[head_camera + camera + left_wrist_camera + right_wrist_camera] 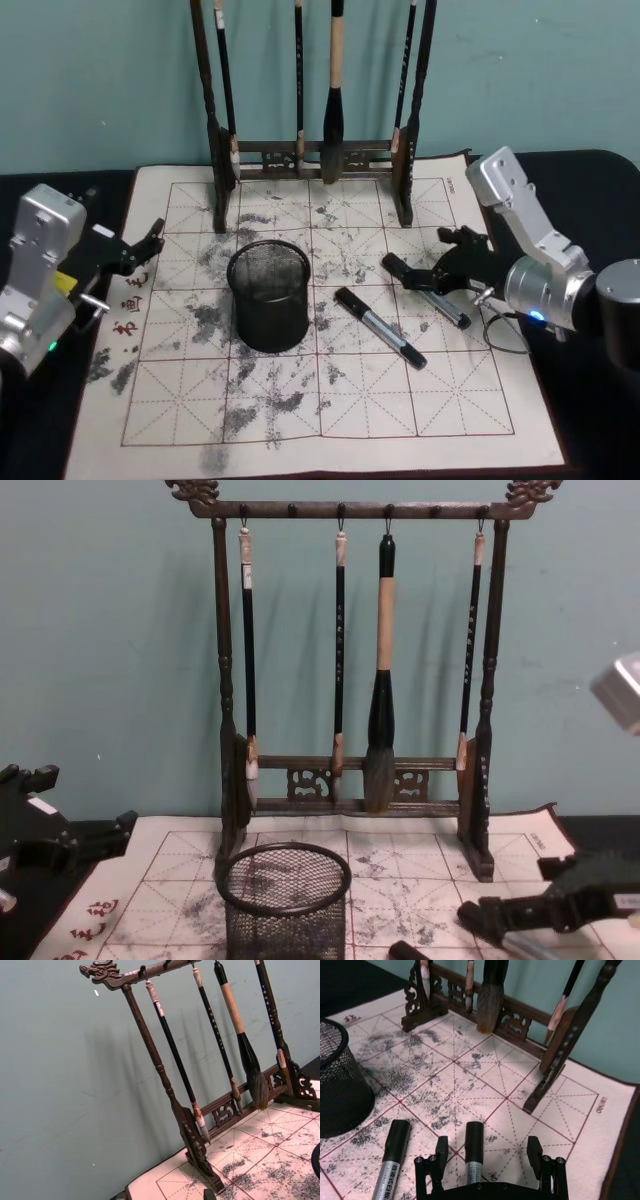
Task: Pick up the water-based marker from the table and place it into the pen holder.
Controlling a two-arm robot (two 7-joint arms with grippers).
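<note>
Calligraphy workstation, brush rack [290, 510], ink-stained gridded mat [300, 400], plain teal wall [100, 630]

Black table [610, 190], mostly covered by a cream mat [330, 410] with a red grid, plenty of grey ink smudges and a few red characters [128, 300] down its left edge. On the mat: tall wooden brush rack [310, 160] standing at the back, round black mesh pen cup [268, 295] upright in front of it, a bit left of centre. Right of the cup, two markers lying flat and slanted, apart from each other: closer marker [380, 328] near the cup but not touching, other marker [428, 293] further right.
</note>
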